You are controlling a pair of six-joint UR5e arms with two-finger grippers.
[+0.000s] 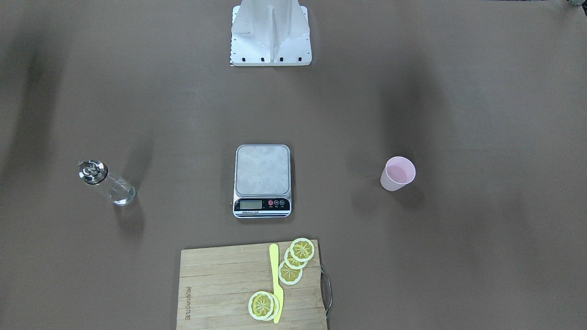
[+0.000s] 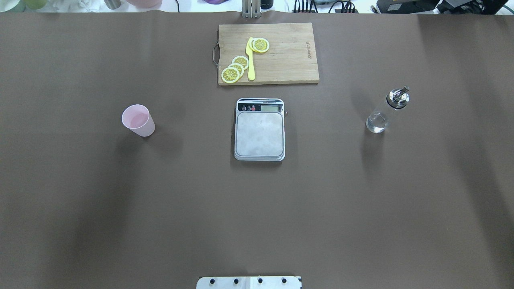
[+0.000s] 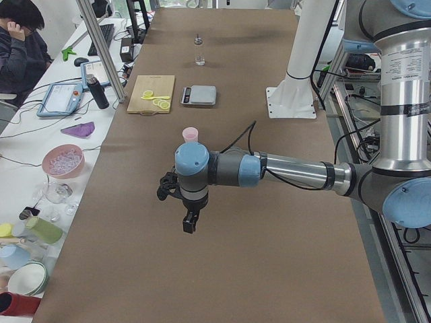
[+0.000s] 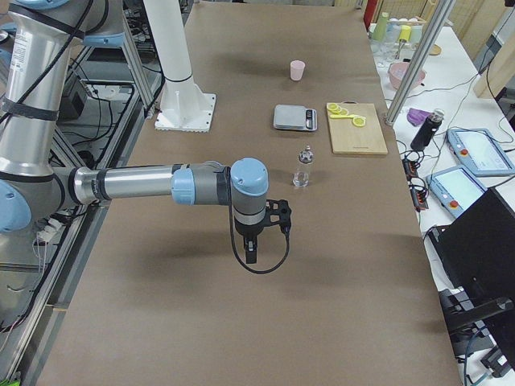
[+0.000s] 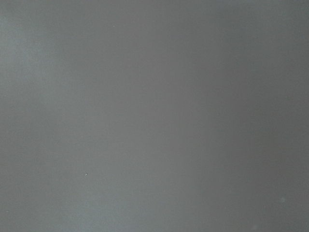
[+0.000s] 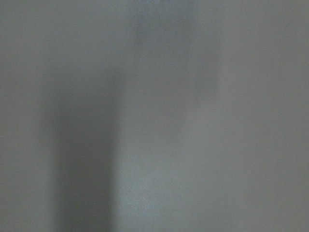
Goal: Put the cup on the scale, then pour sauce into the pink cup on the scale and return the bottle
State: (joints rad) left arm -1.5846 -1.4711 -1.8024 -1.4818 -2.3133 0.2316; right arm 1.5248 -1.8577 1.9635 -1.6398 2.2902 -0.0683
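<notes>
Shows cup point(image 2: 138, 120) upright on table point(image 2: 257, 208), on robot's left, well apart from scale point(image 2: 260, 132) at centre. Shows bottle point(image 2: 386, 110) upright on robot's right, also well apart from scale. Places left gripper point(image 3: 190, 222) and right gripper point(image 4: 251, 253) above bare table at its 2 ends. Cannot tell finger spread on either. Shows 1 cutting board point(image 2: 289, 56) with lemon slices point(image 2: 235, 69) just beyond scale.

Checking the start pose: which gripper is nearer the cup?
Left. The left gripper hangs over the table at the cup's end. The right gripper is at the opposite end, beyond the bottle and scale.
</notes>
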